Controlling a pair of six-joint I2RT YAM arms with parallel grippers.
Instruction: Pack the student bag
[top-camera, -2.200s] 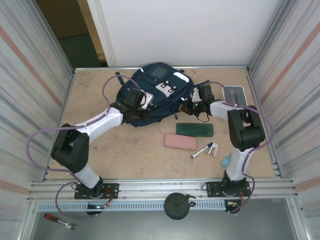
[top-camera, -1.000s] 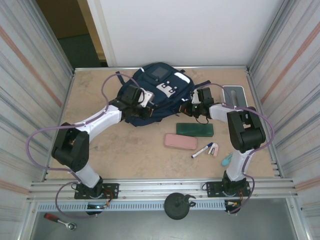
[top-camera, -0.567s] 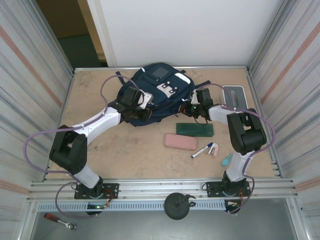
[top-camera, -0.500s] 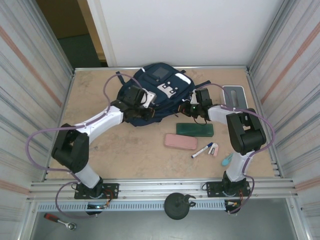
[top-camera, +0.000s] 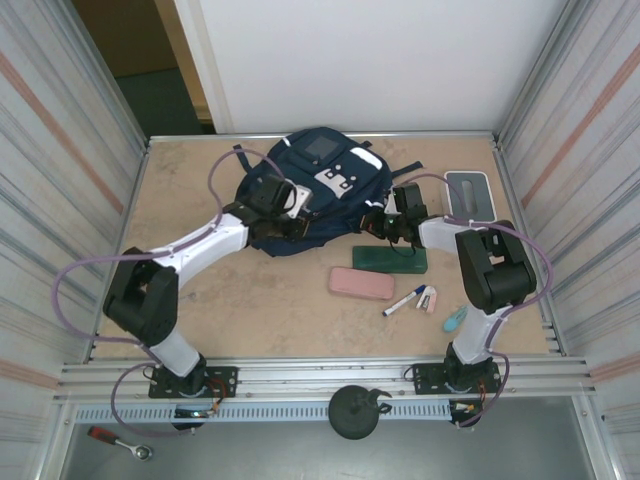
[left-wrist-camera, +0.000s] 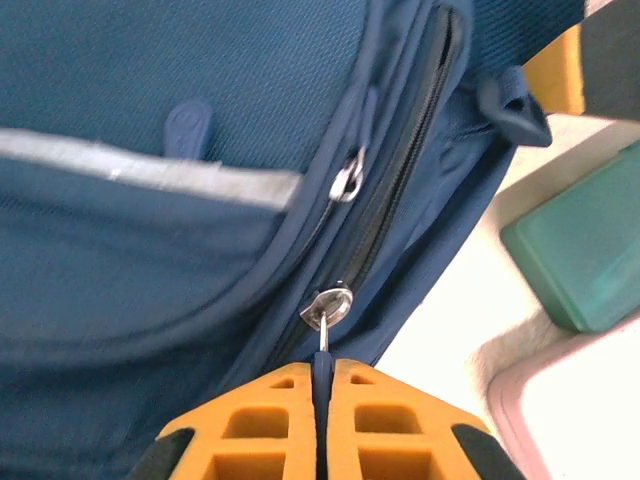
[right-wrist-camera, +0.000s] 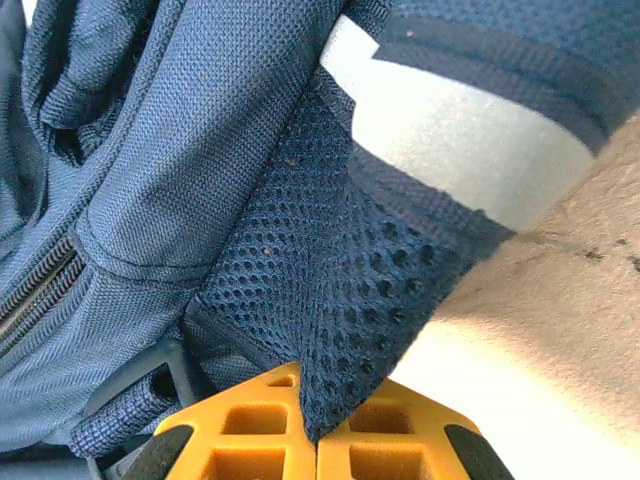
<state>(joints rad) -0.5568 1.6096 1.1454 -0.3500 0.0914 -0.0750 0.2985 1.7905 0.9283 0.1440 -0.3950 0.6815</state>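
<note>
The student bag (top-camera: 318, 185), a navy-blue backpack with a grey front patch, lies at the back middle of the table. My left gripper (top-camera: 297, 222) is at its near edge. In the left wrist view this gripper (left-wrist-camera: 322, 385) is shut on the dark pull tab of a zipper slider (left-wrist-camera: 331, 304); a second slider (left-wrist-camera: 347, 183) sits on a separate zipper beside it. My right gripper (top-camera: 377, 222) is at the bag's right side. In the right wrist view it (right-wrist-camera: 316, 437) is shut on a fold of the bag's mesh pocket (right-wrist-camera: 380, 290), below a pale reflective stripe (right-wrist-camera: 455, 140).
In front of the bag lie a green case (top-camera: 390, 259), a pink case (top-camera: 361, 283), a blue-and-white marker (top-camera: 404, 300), a small pink-white item (top-camera: 428, 298) and a teal item (top-camera: 454, 318). A white-grey box (top-camera: 467, 190) sits at the back right. Corrugated walls close in both sides.
The right gripper has drawn the bag's right side slightly toward the green case. The left gripper has crept a little right along the bag's edge. Both stayed shut.
</note>
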